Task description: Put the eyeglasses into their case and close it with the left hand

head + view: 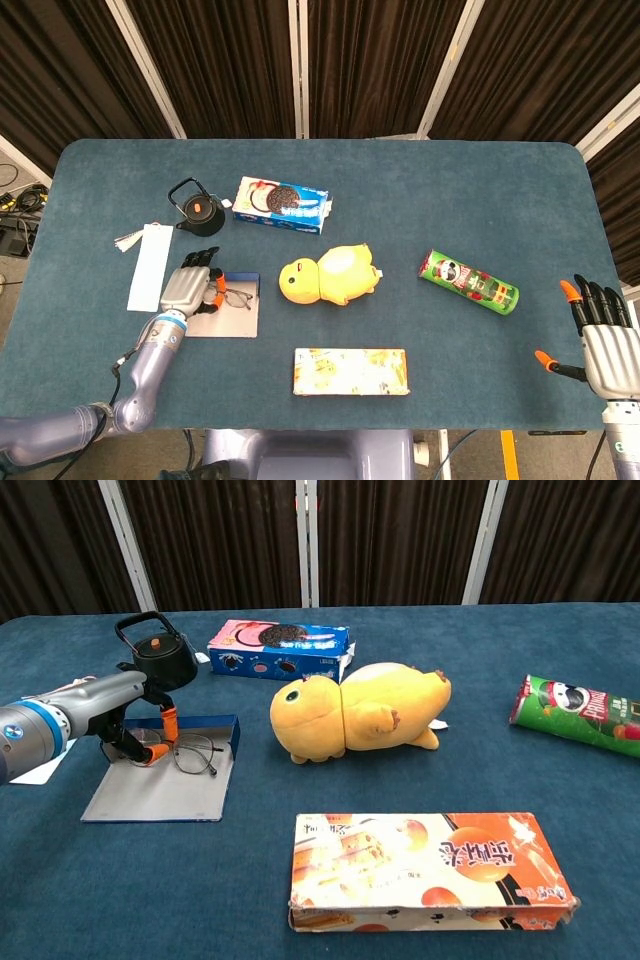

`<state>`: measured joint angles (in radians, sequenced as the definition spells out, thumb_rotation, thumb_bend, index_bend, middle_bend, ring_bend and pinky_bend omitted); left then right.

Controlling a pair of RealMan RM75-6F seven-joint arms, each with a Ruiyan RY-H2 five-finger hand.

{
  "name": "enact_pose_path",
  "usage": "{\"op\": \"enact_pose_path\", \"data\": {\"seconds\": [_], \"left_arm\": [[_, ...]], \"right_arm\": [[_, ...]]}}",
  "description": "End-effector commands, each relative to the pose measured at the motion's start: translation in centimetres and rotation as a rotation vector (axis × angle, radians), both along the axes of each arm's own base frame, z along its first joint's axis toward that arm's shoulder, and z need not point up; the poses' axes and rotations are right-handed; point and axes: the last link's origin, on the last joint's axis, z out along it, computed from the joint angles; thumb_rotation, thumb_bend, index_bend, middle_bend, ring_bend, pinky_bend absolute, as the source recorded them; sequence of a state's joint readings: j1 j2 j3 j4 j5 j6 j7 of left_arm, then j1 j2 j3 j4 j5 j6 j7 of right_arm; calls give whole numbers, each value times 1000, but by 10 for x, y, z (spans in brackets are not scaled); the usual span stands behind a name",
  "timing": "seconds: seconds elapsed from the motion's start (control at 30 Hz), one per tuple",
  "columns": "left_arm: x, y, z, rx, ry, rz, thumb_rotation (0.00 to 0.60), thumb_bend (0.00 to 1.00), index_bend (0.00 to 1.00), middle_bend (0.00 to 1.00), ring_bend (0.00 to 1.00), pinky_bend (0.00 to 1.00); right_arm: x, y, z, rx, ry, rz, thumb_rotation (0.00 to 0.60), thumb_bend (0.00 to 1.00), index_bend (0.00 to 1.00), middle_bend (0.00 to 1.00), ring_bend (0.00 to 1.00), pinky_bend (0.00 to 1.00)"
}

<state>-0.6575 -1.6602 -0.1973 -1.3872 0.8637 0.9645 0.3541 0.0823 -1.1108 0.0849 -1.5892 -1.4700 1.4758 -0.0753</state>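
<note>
While we held our left hand (140,742) over the far end of the flat grey, blue-edged open eyeglass case (160,790), its orange-tipped fingers (168,721) pinched the thin wire-framed eyeglasses (195,752) by the bridge.

- Eyeglasses: just above or resting on the case's grey inner face, near its raised blue far wall; we could not tell whether they touched it.
- Case: lying open and flat on the blue cloth-covered desk (420,180), near the black kettle (158,655) and beside the yellow plush duck (360,712).
- Right hand (605,345): spread, holding nothing, at the desk's right edge, well apart from the work.
- Step in hand, as we judged it: placing the eyeglasses into the case.
- Next move, as we judged it: settle the frame fully inside the case walls, release the pinch, then fold the case shut with the left hand.
</note>
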Motion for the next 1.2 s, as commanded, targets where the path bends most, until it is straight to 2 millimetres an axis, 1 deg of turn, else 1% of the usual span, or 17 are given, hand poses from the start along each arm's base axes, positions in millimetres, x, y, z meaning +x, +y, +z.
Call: {"op": "enact_pose_path", "data": {"seconds": [0.03, 0.1, 0.33, 0.37, 0.43, 0.53, 0.63, 0.8, 1.2], "left_arm": [[-2, -1, 5, 18, -12, -12, 600, 319, 38, 0, 0, 0], [-3, -3, 8, 32, -18, -22, 600, 300, 0, 0, 0, 0], [-3, -6, 19, 59, -42, -61, 600, 295, 0, 0, 0, 0], [-3, -7, 19, 60, -41, -65, 600, 281, 0, 0, 0, 0], [-4, -7, 18, 62, -38, -69, 600, 219, 0, 0, 0, 0], [-5, -7, 14, 69, -28, -83, 600, 181, 0, 0, 0, 0], [-9, -2, 2, 56, 5, -89, 600, 154, 0, 0, 0, 0], [-10, 3, -10, 45, 31, -91, 600, 149, 0, 0, 0, 0], [-3, 18, -16, 66, 30, -88, 600, 158, 0, 0, 0, 0]], "right_arm": [[0, 0, 0, 1, 0, 0, 600, 0, 24, 0, 0, 0], [0, 0, 0, 1, 1, 1, 600, 0, 24, 0, 0, 0], [1, 1, -2, 6, 3, 5, 600, 0, 24, 0, 0, 0], [1, 1, -2, 6, 2, 5, 600, 0, 24, 0, 0, 0], [2, 1, -2, 5, 2, 6, 600, 0, 24, 0, 0, 0], [2, 1, -2, 6, 2, 7, 600, 0, 24, 0, 0, 0], [1, 0, -1, 4, 2, 4, 600, 0, 24, 0, 0, 0], [0, 0, 0, 3, 0, -2, 600, 0, 24, 0, 0, 0], [-3, -3, 1, 0, -1, -14, 600, 0, 24, 0, 0, 0]]}}
